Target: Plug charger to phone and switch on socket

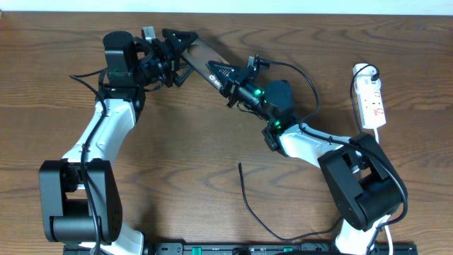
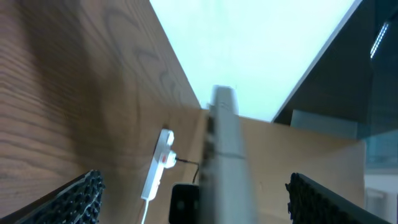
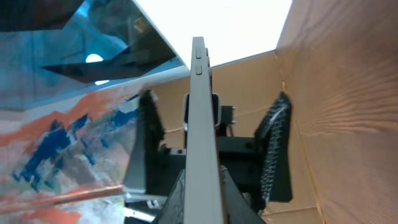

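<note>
The phone (image 1: 202, 53) is a dark slab held off the table at the back, between my two grippers. My right gripper (image 1: 230, 76) is shut on its right end; in the right wrist view the phone's thin grey edge (image 3: 200, 124) runs up from between the jaws (image 3: 202, 202). My left gripper (image 1: 173, 49) is open around the phone's left end, with its fingers (image 2: 196, 202) wide apart on either side of the phone's edge (image 2: 227, 162). The charger (image 1: 241, 185) lies loose on the table in front, its tip pointing away. The socket (image 1: 371, 103) lies at the far right.
The socket's white strip also shows in the left wrist view (image 2: 158, 158), with a thin dark wire at its end. The charger cable runs down to the table's front edge (image 1: 283, 237). The right arm's base (image 1: 361, 184) stands at the front right.
</note>
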Available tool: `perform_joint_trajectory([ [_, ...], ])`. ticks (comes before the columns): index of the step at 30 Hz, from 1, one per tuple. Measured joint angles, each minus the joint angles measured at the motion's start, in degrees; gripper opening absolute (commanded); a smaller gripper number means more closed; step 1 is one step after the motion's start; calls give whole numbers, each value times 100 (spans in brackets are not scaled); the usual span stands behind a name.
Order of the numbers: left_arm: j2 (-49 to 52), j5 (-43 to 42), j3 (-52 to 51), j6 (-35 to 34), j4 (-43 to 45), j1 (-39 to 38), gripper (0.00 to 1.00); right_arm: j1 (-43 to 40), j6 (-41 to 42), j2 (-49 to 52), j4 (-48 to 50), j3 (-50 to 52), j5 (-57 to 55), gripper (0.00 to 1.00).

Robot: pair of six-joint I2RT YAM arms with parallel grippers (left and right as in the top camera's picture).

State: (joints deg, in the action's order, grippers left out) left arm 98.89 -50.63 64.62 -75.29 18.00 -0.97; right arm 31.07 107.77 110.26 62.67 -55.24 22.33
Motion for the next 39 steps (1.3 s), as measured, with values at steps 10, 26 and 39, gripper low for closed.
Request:
perform_joint_trajectory([
  [10, 0, 234, 0, -127, 0, 0, 78, 26, 2, 0, -24, 0, -17, 1],
  [26, 0, 129, -13, 267, 2, 0, 49, 39, 0, 0, -407, 0, 232, 1],
  [39, 0, 122, -22, 376, -15, 4, 37, 81, 0, 0, -393, 0, 249, 1],
])
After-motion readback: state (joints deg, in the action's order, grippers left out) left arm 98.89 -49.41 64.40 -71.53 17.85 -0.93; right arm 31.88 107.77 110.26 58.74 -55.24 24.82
